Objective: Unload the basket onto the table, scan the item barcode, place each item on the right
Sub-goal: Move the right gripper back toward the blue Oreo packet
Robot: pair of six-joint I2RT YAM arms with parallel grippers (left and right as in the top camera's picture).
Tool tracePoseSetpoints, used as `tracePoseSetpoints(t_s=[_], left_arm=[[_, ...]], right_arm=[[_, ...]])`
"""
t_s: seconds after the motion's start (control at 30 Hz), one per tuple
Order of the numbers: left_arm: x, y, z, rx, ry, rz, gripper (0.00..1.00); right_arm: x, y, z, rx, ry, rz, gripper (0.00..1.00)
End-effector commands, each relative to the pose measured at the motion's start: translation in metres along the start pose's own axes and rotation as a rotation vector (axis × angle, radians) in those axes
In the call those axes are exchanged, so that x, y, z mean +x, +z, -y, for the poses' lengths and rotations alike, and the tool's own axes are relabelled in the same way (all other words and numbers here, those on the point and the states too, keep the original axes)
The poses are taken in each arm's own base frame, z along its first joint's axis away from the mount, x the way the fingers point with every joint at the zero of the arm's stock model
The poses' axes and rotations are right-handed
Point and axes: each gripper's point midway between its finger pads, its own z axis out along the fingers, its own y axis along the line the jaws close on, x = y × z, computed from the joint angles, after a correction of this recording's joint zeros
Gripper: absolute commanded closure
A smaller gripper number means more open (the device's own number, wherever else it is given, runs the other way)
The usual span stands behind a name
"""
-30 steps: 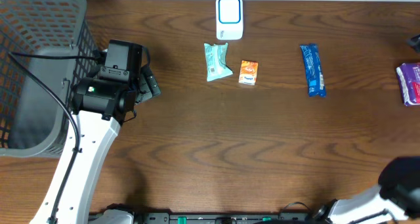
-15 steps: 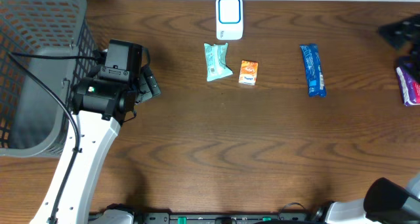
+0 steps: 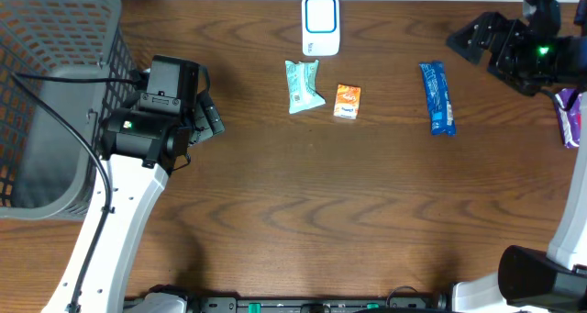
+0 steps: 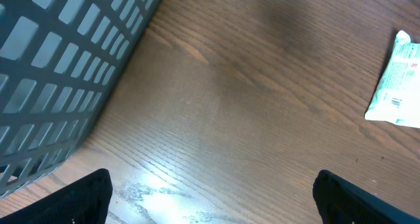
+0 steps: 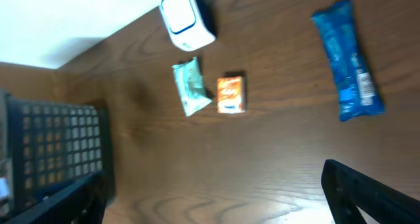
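Observation:
A white scanner (image 3: 320,24) with a blue face stands at the table's far edge. In front of it, in a row, lie a teal packet (image 3: 302,85), a small orange packet (image 3: 347,101) and a long blue wrapper (image 3: 437,97). My right gripper (image 3: 470,39) hovers open at the upper right, above and right of the blue wrapper, holding nothing. Its wrist view looks down on the scanner (image 5: 186,18), teal packet (image 5: 191,87), orange packet (image 5: 231,94) and blue wrapper (image 5: 348,60). My left gripper (image 3: 210,116) stands open and empty over bare wood, left of the teal packet (image 4: 396,83).
A grey mesh basket (image 3: 55,102) fills the left side, close behind the left arm; its wall (image 4: 59,60) shows in the left wrist view. A purple packet (image 3: 572,116) lies at the right edge, partly under the right arm.
The right arm has swung in from the right edge to the upper right, near the blue wrapper. The left arm and all the items have stayed put.

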Motion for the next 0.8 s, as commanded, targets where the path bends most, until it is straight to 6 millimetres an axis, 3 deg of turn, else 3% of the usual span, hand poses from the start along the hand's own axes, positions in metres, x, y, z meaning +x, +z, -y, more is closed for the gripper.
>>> tracePoseSetpoints(t_s=[0.0,0.2,0.37,0.53,0.77], left_arm=[[0.0,0.0,0.0,0.001,-0.01,-0.006,0.02],[0.0,0.0,0.0,0.001,-0.01,-0.006,0.02],[0.0,0.0,0.0,0.001,-0.01,-0.006,0.02],[0.0,0.0,0.0,0.001,-0.01,-0.006,0.02],[0.0,0.0,0.0,0.001,-0.01,-0.006,0.02]], right_arm=[[0.0,0.004,0.005,0.043,-0.079,-0.003,0.01],[0.011,0.024,-0.005,0.035,-0.197,-0.062,0.01],[0.033,0.073,0.003,0.079,-0.227,-0.165,0.01],[0.049,0.105,0.01,0.075,-0.238,-0.216,0.01],[0.06,0.126,0.018,0.074,-0.243,-0.24,0.01]])
